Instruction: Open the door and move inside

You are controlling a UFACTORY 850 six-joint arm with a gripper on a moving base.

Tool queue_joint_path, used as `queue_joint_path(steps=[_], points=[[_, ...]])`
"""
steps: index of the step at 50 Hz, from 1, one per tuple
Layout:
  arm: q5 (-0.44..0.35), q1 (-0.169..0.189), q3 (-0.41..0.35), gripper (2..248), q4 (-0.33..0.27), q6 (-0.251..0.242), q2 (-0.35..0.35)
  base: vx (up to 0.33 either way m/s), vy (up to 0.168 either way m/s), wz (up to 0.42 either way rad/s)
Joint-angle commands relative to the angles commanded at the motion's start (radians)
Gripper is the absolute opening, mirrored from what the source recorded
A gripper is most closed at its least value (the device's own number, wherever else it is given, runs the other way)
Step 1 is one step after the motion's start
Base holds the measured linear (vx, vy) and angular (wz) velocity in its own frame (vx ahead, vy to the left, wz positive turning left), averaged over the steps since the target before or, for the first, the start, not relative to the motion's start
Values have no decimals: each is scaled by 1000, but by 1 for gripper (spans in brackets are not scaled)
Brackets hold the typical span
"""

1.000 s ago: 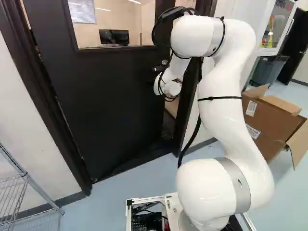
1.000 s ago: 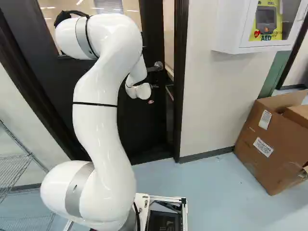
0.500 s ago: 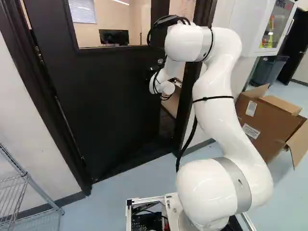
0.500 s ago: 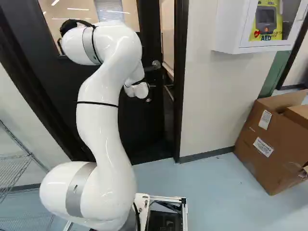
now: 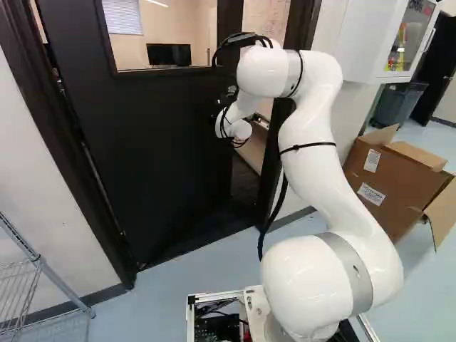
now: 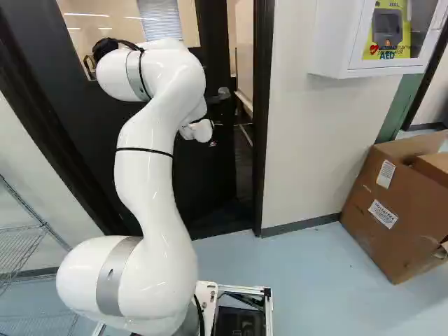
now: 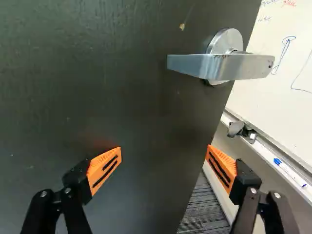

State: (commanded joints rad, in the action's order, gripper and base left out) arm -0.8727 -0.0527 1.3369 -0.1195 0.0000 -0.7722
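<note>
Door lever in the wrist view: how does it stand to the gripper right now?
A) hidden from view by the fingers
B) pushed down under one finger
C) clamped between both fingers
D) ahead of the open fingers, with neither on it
D: the lever is in plain view on the door ahead of the gripper, whose fingers stand wide apart with neither touching it.

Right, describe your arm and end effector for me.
The arm is glossy white with rounded joints and grey bands. A thin black strap circles one link, and a black cable hangs alongside. The end effector has two black, linked fingers with silver screws and wedge-shaped orange pads, each marked with dark slots.
</note>
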Motion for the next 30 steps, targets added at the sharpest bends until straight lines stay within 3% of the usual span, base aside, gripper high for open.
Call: queue_joint_path(steps=[12, 30], points=[[0, -1, -19, 247, 0, 0, 14, 0, 0, 0], [0, -3, -125, 247, 0, 0, 90, 0, 0, 0]])
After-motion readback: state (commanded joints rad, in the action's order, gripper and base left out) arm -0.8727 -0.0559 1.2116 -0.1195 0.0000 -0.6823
